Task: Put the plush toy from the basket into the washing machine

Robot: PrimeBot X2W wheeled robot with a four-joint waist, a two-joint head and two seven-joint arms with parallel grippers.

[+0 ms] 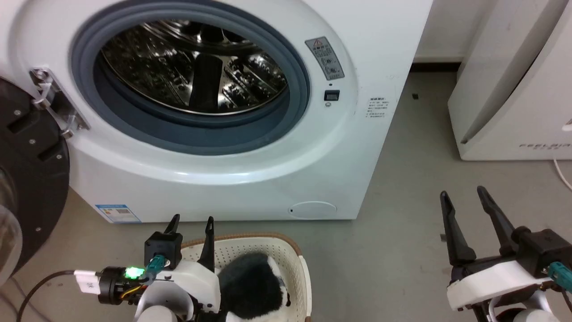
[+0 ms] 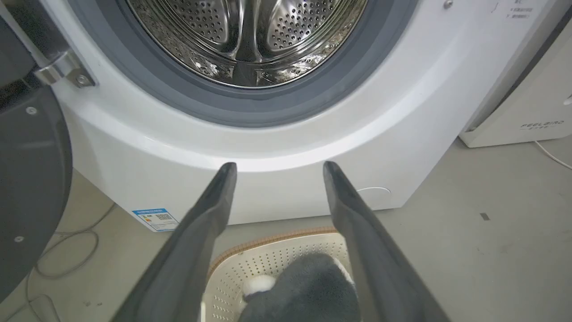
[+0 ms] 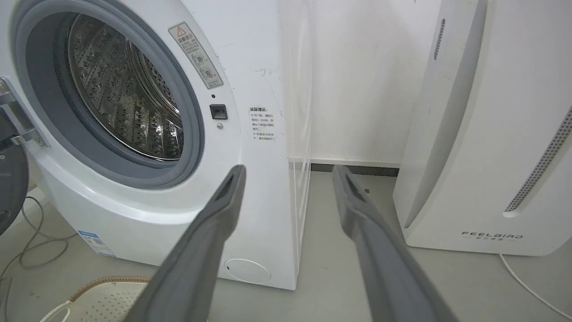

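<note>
You have one plush toy [image 1: 252, 286] on count, lying inside the one basket [image 1: 292, 257]; the basket stands on the floor just near of the one washing machine [image 1: 250, 170]. The machine's single door [image 1: 31, 179] hangs open at the left; its steel drum [image 1: 192, 67] is exposed. Two grippers noted: your left gripper [image 1: 192, 219] sits over the basket's left side, fingers parted, holding nothing; your right gripper [image 1: 462, 192] is well apart to the right, fingers spread, likewise holding nothing. One white appliance [image 1: 505, 89] stands far right.
</note>
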